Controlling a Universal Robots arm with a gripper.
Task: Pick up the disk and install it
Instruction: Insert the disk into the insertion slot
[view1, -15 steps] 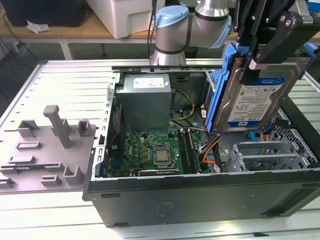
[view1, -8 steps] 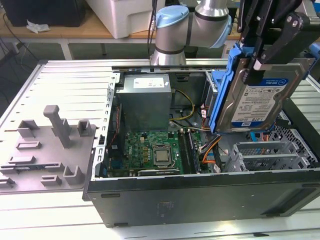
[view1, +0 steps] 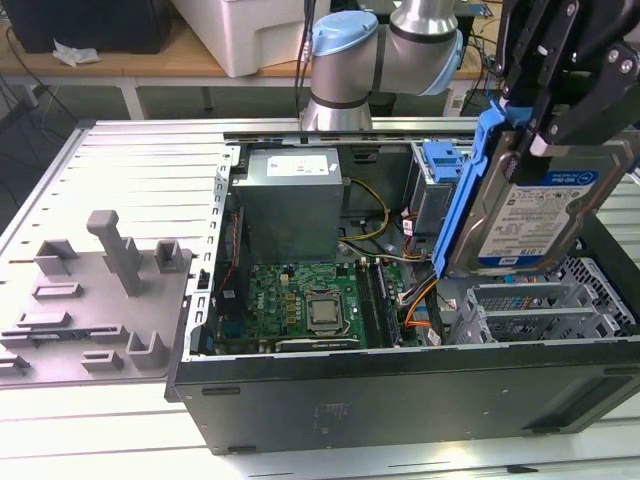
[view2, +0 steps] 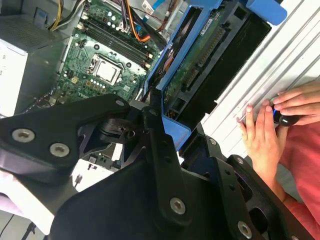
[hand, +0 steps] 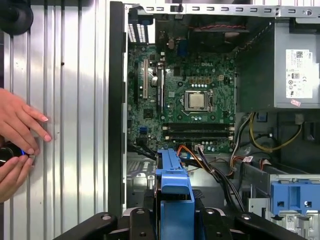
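Fingers of the pincer (view1: 530, 125) are clamped on the disk (view1: 535, 215), gripping the blue frame near its upper edge, so the disk hangs in the air. It stands almost on edge with a slight tilt, and its white-and-blue label faces the exterior view. It hangs above the metal cage (view1: 545, 310) at the exterior view's right end of the open case (view1: 400, 385) (whether its lower edge touches the cage cannot be told). In the second wrist view the pincer (view2: 165, 125) closes on the frame, and the disk (view2: 200, 65) shows its green circuit side. In the first wrist view the pincer (hand: 175, 215) holds the disk (hand: 172, 180) edge-on as a blue strip over the case floor. The case lies on its side on the ribbed bench (view1: 140, 160). Inside it, the board (view1: 300, 300) sits next to the grey power supply (view1: 290, 200), and a second blue carrier (view1: 445, 160) stands toward the back wall. A grey fixture tray (view1: 90, 300) lies on the bench at the exterior view's left, well apart from the disk. A person's hands (hand: 20, 130) rest on the bench beside the case, fingers around a small dark object.
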